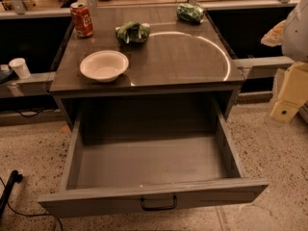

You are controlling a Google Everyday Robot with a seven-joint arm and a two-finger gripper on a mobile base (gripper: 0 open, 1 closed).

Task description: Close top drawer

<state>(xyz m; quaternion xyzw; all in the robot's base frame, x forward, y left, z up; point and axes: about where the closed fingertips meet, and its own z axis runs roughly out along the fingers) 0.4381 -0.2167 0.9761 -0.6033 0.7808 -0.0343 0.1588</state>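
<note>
The top drawer (149, 167) stands pulled far out beneath the tabletop (183, 57), its handle (158, 203) facing forward and free for a push, while the gripper (288, 97) hangs well apart at right, spread open.

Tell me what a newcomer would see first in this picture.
The top drawer stands pulled far out, wide and empty, in the lower half. On the cabinet top behind it sit a white bowl at left, a red can at the back left and a green bag near the middle. The gripper hangs at the right edge, apart from the drawer.
</note>
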